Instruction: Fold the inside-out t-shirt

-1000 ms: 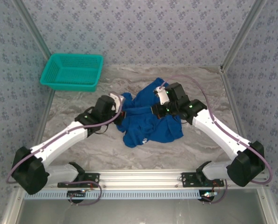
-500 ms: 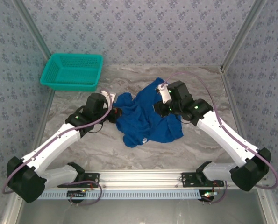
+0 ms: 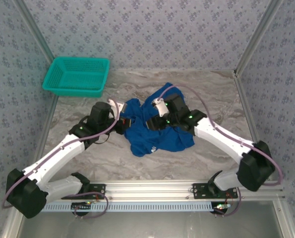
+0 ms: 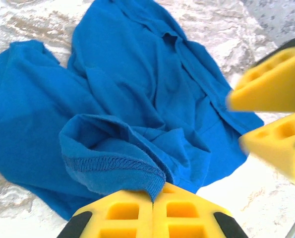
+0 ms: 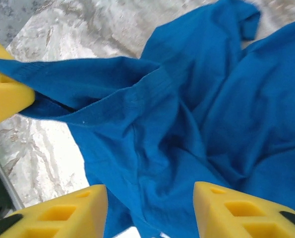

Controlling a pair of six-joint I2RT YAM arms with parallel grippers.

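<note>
At t-shirt (image 4: 137, 89) hem, left pincer (image 4: 153, 198) clamps fabric.

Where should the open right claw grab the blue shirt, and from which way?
Probably the stitched hem of the t-shirt, beside where the left gripper pinches it. That edge stands raised and stretched off the table, so the open right gripper could close on it from above.

1. This is a robot test cell, the kind found in a lab. Patterned walls (image 3: 152, 29) held by bare metal posts (image 3: 35, 32) close in a marble-look table (image 3: 211, 89) on three sides.
2. Two white robot arms (image 3: 63, 148) with looping cables (image 3: 206, 105) are bolted to a metal rail (image 3: 152, 188) at the bottom of the frame.
3. The arms reach over a blue t-shirt (image 3: 162, 140), and a teal basket (image 3: 77, 75) sits at the upper left.
</note>
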